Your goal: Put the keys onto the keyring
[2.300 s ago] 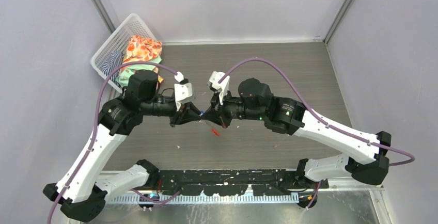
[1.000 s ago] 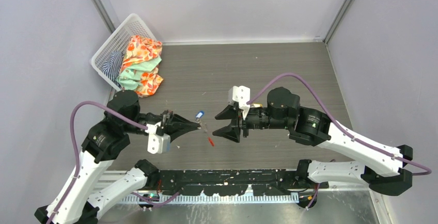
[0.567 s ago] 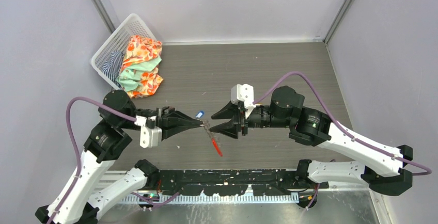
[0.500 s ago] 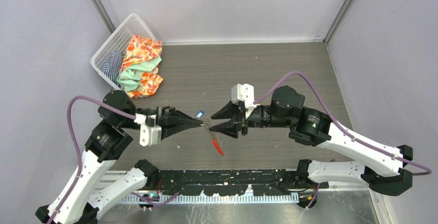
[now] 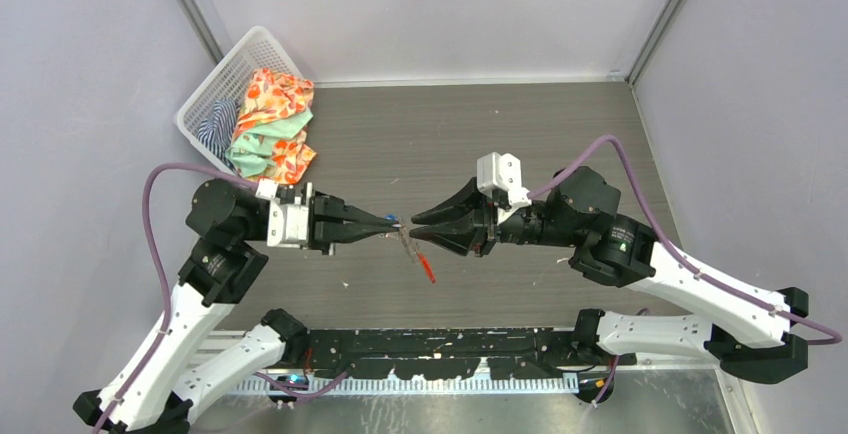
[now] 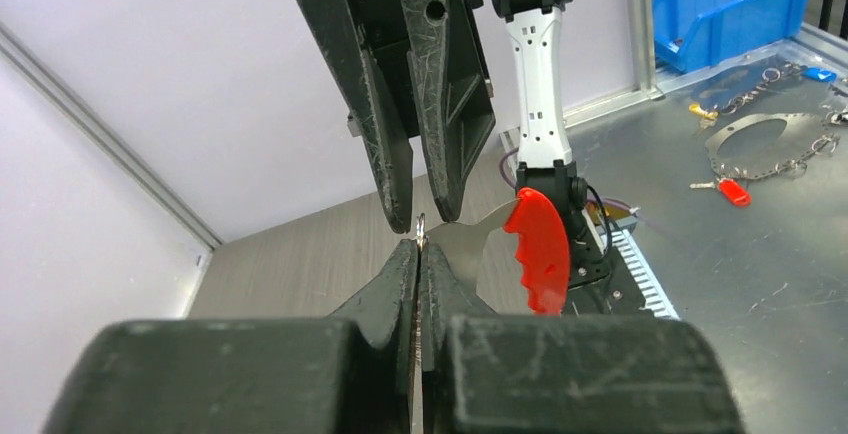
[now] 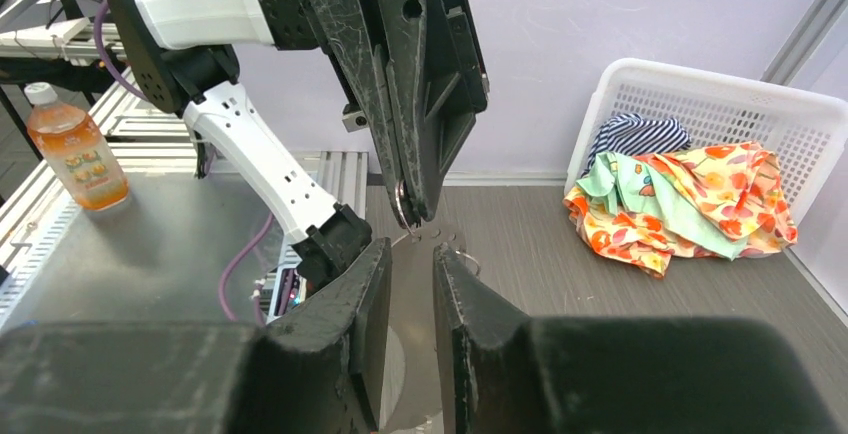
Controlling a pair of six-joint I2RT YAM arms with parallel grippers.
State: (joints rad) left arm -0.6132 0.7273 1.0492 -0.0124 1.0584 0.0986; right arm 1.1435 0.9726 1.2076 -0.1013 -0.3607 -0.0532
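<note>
Since half a second ago the left wrist has rolled, so its camera block now sits on top, and the right gripper point(image 5: 413, 227) has drawn back to the right with its jaws closer together. The left arm reaches in from the left with the forearm almost level. The left gripper point(image 5: 383, 224) is pinched tight on the keyring point(image 5: 404, 237), whose red tag point(image 5: 429, 271) hangs down over the table point(image 5: 520, 134). The head of the blue key point(image 5: 397, 219) shows just beside the left tips; I cannot tell if it lies on the table. The right arm comes in from the right, its claw pointing at the left one, the tips near each other. The left wrist view shows a small metal loop standing out of the closed tips. The right wrist view alone shows its own jaws narrow but apart with nothing between them, and a bottle point(image 7: 75, 144) far behind
</note>
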